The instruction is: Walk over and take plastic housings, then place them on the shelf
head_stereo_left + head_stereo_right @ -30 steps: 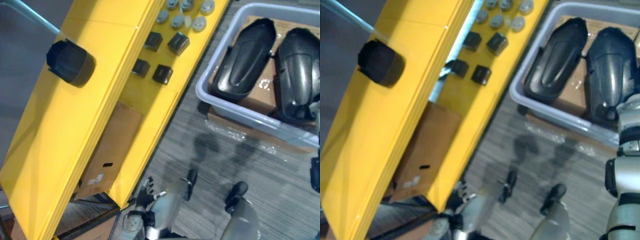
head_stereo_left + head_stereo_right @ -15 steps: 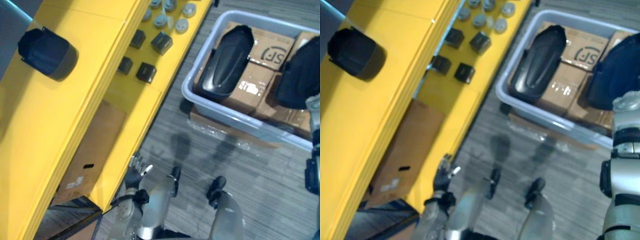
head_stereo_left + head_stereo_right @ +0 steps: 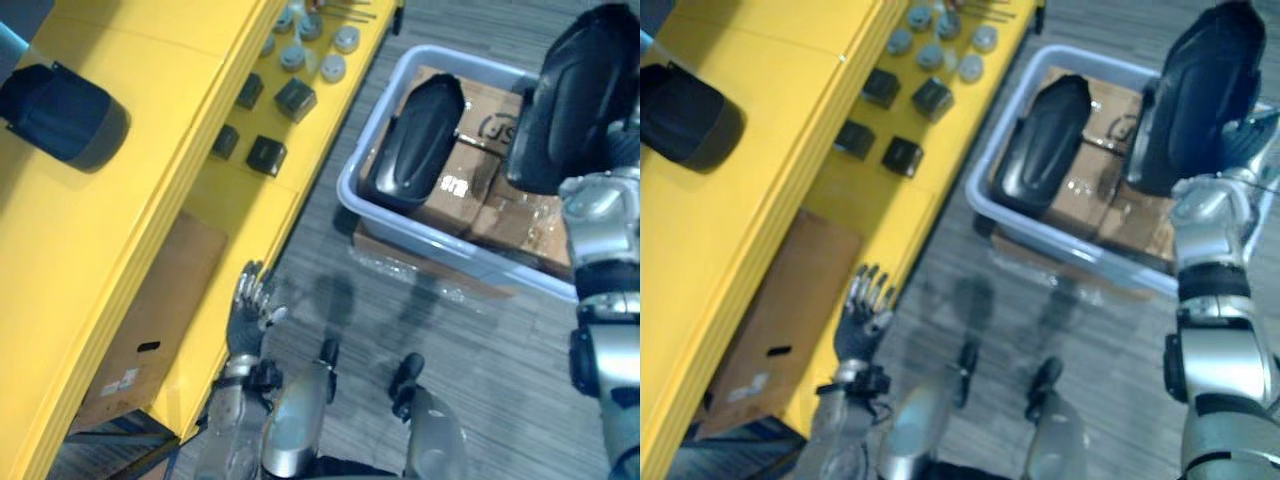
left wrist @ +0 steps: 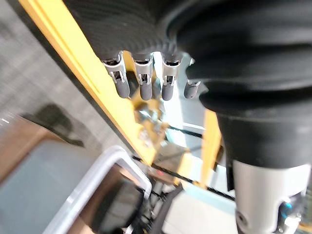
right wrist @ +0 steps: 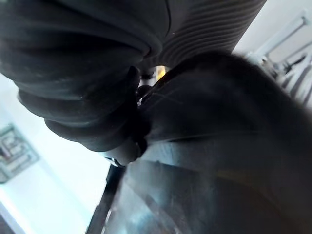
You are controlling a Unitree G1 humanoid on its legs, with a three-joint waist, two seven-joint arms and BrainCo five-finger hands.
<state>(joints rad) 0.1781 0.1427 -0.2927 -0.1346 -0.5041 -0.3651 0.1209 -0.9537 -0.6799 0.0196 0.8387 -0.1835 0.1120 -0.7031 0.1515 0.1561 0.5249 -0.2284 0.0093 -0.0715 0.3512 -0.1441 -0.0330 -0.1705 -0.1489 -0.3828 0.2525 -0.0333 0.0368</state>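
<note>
Black glossy plastic housing (image 3: 575, 95) hangs gripped in right hand (image 3: 1215, 195) above grey plastic bin (image 3: 450, 252); second black housing (image 3: 415, 145) lies inside, yellow shelf (image 3: 200, 120) awaits; left hand (image 3: 245, 310) open.

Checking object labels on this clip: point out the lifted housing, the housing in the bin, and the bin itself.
lifted housing (image 3: 575, 95), left eye view, middle of its shell.
housing in bin (image 3: 415, 140), left eye view, middle of its shell.
bin (image 3: 455, 250), left eye view, its near wall.
</note>
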